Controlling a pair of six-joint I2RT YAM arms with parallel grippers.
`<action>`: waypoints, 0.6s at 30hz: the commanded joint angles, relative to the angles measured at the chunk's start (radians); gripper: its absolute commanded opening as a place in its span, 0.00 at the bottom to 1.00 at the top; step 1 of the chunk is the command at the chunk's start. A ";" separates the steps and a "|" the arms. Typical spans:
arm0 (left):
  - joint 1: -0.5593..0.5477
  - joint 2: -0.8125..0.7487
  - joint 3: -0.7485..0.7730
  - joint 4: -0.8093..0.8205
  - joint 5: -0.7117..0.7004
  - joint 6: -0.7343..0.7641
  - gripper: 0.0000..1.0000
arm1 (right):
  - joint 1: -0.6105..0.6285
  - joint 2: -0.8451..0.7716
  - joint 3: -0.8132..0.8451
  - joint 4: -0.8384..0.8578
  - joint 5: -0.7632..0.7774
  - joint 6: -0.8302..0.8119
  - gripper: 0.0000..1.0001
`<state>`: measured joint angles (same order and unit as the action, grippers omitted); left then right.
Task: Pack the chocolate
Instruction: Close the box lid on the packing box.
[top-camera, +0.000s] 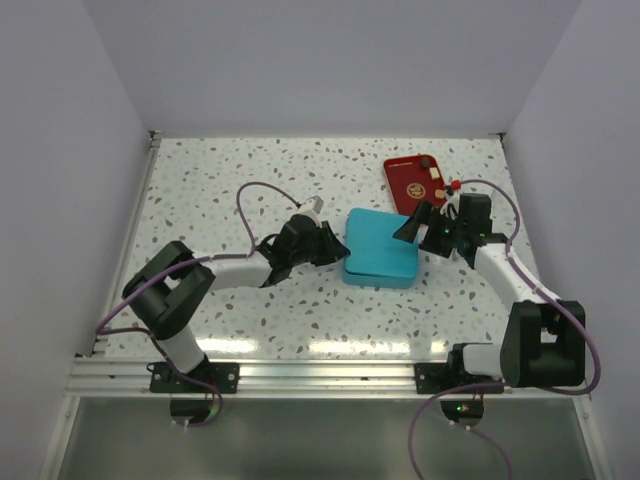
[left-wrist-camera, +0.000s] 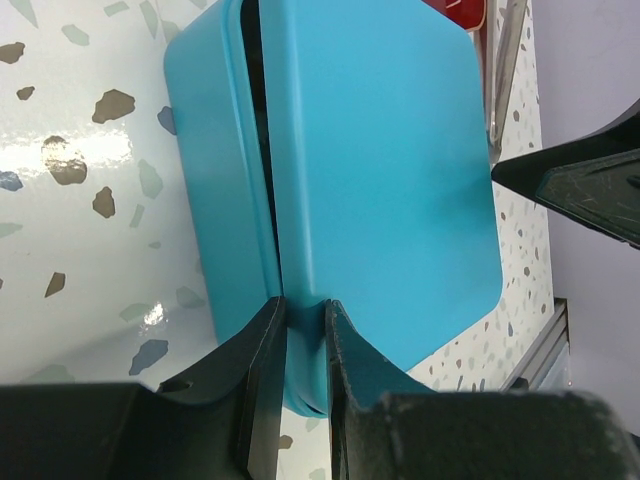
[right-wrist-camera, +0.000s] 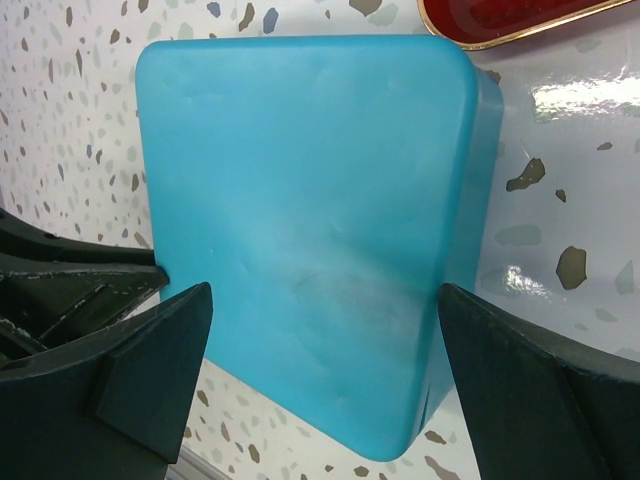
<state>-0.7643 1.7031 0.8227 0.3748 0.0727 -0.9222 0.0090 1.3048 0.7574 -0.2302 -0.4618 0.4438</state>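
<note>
Left gripper (left-wrist-camera: 305, 345) pinches the rim of the teal lid (left-wrist-camera: 390, 170), which sits ajar on the teal box (left-wrist-camera: 215, 190). Right gripper (right-wrist-camera: 320, 365) is spread wide, its jaws flanking the box's near end. Small pale chocolate (top-camera: 437, 174) pieces lie on the red tray (top-camera: 403, 172) just behind the box

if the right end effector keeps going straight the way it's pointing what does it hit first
Most likely the teal box: the open right end effector aims at it, a finger toward each side. Whether they would straddle it or land on its top is unclear from here.
</note>
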 joint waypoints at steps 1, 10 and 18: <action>-0.015 -0.028 -0.013 -0.060 -0.019 0.051 0.24 | 0.008 0.007 0.039 0.029 -0.008 -0.002 0.99; -0.030 -0.048 -0.023 -0.069 -0.024 0.039 0.24 | 0.013 0.005 0.036 0.026 -0.008 -0.001 0.99; -0.029 -0.066 -0.040 -0.083 -0.053 0.037 0.24 | 0.017 -0.009 0.033 0.023 -0.008 0.001 0.99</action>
<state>-0.7860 1.6691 0.8082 0.3351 0.0456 -0.9192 0.0189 1.3094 0.7574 -0.2214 -0.4618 0.4442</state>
